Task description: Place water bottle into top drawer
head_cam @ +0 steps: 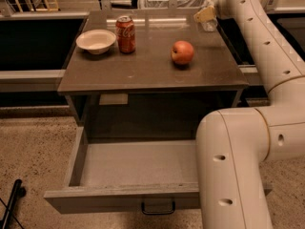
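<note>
— What's on the tabletop (143, 73)?
— Far left is the bowl (96, 40), with the Coca-Cola can (126, 34) just right of it. The apple (182, 52) sits right of centre, nearer us. The water bottle (209, 24) stands at the far right corner, with the gripper (205, 14) close at its top.
— And below?
— The top drawer (119, 197) stands open toward us under the tabletop. The robot's arm (233, 166) crosses in front of its right end.

Pretty dim, warm light overall. Glare streaks the far tabletop (143, 73) toward the gripper (206, 16) at its right corner, and it's dark underneath.
</note>
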`<state>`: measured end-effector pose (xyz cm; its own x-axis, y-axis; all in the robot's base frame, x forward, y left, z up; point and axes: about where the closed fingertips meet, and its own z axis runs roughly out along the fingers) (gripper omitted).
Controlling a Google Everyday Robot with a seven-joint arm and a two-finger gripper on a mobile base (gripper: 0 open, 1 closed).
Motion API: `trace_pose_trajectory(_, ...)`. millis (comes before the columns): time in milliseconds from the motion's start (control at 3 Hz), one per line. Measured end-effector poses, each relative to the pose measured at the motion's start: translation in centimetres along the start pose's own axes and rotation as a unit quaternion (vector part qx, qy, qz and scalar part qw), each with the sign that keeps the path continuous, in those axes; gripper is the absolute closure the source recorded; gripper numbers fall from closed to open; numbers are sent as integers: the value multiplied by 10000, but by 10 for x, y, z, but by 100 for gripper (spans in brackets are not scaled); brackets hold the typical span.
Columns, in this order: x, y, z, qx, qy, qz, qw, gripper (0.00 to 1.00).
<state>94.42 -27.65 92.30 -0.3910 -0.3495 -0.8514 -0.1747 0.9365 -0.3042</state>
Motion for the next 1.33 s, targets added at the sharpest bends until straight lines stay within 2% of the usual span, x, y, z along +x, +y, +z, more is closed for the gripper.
trace_pose_trajectory(333,15,-2,15,84,33,615,9981,0)
trace_pose_trajectory(667,22,2,28,56,-62,879,9961,0)
trace_pose_trajectory(1333,42,5,54,180,-108,960,9952,0)
